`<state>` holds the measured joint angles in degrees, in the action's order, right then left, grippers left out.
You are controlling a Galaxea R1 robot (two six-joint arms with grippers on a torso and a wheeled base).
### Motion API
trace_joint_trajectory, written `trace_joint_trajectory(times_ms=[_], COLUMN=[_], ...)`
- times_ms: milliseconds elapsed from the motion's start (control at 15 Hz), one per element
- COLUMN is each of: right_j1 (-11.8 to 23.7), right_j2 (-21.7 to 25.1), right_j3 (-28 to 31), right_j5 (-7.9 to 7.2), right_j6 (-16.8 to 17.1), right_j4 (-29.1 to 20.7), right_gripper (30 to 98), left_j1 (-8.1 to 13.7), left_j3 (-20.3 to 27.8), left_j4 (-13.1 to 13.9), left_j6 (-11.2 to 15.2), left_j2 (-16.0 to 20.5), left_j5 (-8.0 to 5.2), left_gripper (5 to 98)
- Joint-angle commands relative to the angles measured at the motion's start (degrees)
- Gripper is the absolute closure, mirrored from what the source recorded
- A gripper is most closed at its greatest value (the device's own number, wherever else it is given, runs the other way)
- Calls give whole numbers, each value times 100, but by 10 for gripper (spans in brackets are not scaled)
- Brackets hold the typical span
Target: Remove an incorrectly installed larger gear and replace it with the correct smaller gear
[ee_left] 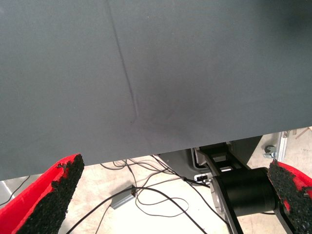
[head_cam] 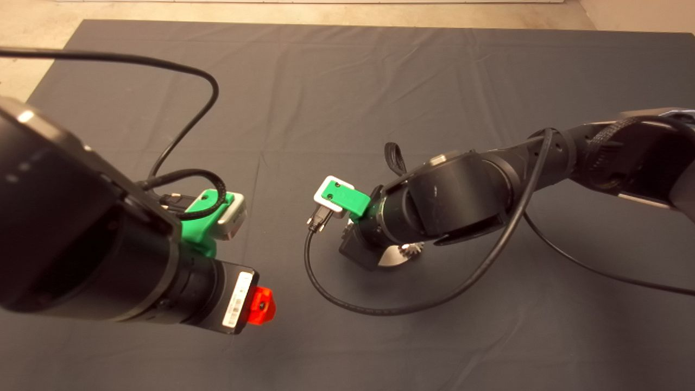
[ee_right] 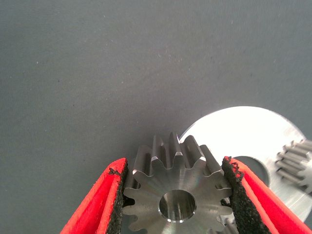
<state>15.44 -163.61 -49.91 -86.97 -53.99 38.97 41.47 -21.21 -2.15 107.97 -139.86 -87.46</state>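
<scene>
Between the right tool's (ee_right: 176, 195) closed pads, the smaller gear (ee_right: 176, 191), beside a round plate (ee_right: 253, 141), left tool (ee_left: 170, 195) wide open, empty

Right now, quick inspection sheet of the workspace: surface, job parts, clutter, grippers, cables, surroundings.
Surface: dark mat, creased, bare where it shows.
Job's things: grey gear with an open centre hole sits between the right fingers; silvery base plate beside it; another small gear on the plate. Larger gear: nothing seen.
Clutter: nothing seen.
Grippers: right gripper shut on the grey gear at mat centre; left gripper open, over the mat's near edge, empty.
Cables: black cable loops on the mat.
Surroundings: floor wires beyond the mat.
</scene>
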Motion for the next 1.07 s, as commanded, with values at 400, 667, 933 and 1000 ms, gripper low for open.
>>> trace_joint_trajectory(times_ms=[400, 667, 933, 1000], right_j1=[-120, -379, -489, -498], right_j2=[-300, -427, -484, -484], right_j3=[0, -382, -466, -474], right_j5=[39, 39, 39, 39], right_j6=[-226, -217, -180, -165], right_j4=[-48, -39, 31, 58], right_gripper=[803, 804, 804, 804], left_j1=[116, 116, 116, 116], left_j3=[92, 89, 92, 92], left_j4=[92, 92, 92, 92], left_j6=[22, 22, 22, 22], left_j2=[-20, -20, -20, -22], left_j5=[-755, -755, -755, -755], left_gripper=[58, 58, 58, 58])
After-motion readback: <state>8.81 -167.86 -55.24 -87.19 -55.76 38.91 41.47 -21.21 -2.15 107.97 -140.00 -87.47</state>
